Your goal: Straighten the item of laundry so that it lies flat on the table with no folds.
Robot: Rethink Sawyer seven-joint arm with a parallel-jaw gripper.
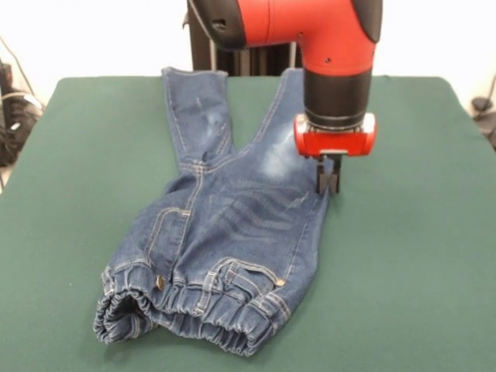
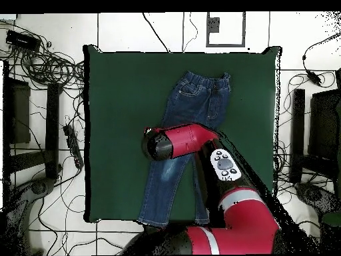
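The item of laundry (image 1: 225, 225), a small pair of blue jeans, lies on the green table (image 1: 70, 232) with its gathered waistband toward the near edge and both legs running to the far side. The waistband's left end is bunched and turned over on itself. My gripper (image 1: 328, 178) is down at the outer seam of the right leg, near the thigh, shut with its black fingertips close together on the denim edge. From overhead the jeans (image 2: 200, 100) lie mid-table (image 2: 113, 133), and the arm's red wrist (image 2: 173, 141) covers the thigh area and hides the gripper.
Wide bare green surface lies on both sides of the jeans. On the floor around the table, cables (image 2: 53, 67) and black stands (image 2: 16, 113) show in the overhead view. The arm's red links (image 2: 233, 213) cross the right trouser leg.
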